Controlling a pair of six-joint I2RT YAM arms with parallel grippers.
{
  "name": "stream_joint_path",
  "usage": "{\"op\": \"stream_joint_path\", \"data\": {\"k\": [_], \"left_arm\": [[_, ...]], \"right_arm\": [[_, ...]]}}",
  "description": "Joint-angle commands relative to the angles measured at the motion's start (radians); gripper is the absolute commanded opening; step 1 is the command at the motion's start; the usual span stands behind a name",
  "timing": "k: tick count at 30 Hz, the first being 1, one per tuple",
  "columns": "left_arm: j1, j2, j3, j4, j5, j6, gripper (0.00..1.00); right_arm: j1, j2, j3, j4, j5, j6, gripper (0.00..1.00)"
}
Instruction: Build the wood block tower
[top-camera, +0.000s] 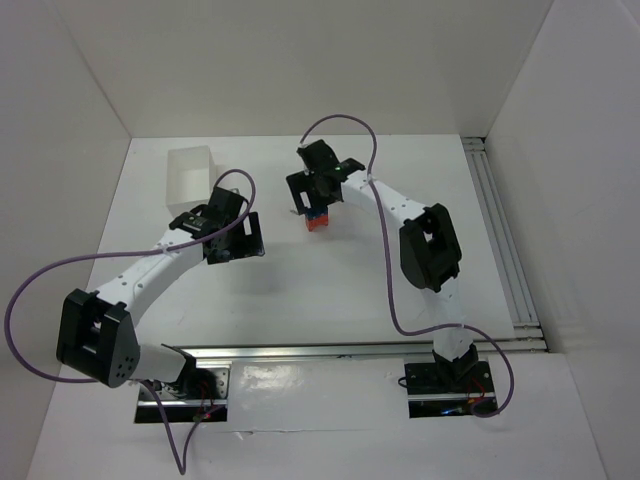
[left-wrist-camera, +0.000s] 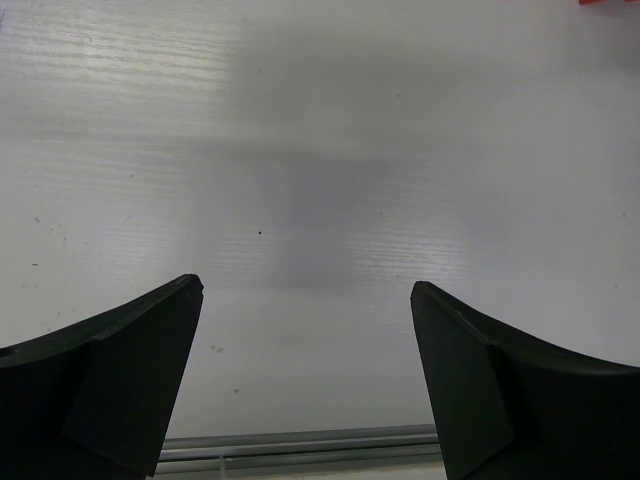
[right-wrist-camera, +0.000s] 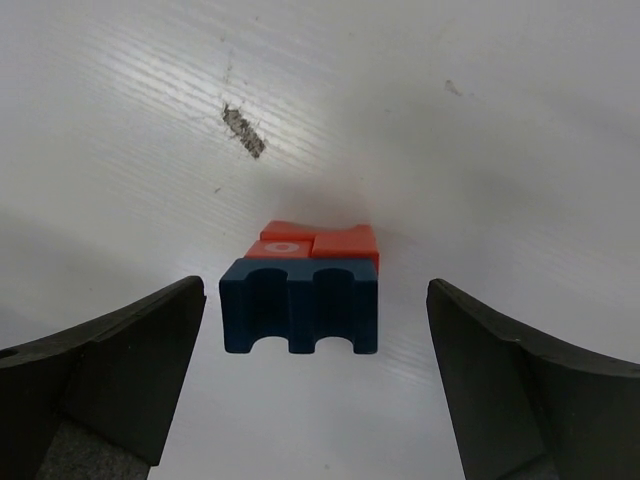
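Two notches in blue block (right-wrist-camera: 299, 312), right wrist view only

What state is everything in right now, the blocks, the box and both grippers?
Red-orange blocks: clustered together, ungripped.
Blue block: notches showing, against the red-orange blocks, ungripped.
White box: upright, far left, untouched.
Left gripper: open, empty.
Right gripper: open, straddling the blocks without touching them.
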Motion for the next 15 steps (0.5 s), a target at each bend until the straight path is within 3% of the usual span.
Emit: {"op": "stream_joint_path", "data": {"k": [1,4,8,15], "left_arm": [[-0.004,-0.04,0.008,-0.004,-0.003,0.013,0.99],[-0.004,-0.049,0.008,-0.004,-0.003,0.013,0.99],[-0.004,-0.06,0.008,-0.004,-0.003,0.013,0.99],[-0.004,-0.083,0.017,-0.004,0.026,0.013,0.99]], "right_arm": [[0.011,-0.098,0.086,-0.048,0.06,-0.006,0.99],[0.011,-0.222,0.065,0.004,0.158,0.032,0.99],[0.011,-0.461,-0.189,0.144,0.435,0.172,0.99],[0.011,-0.863,-0.824,0.176,0.6,0.408,0.99]]}}
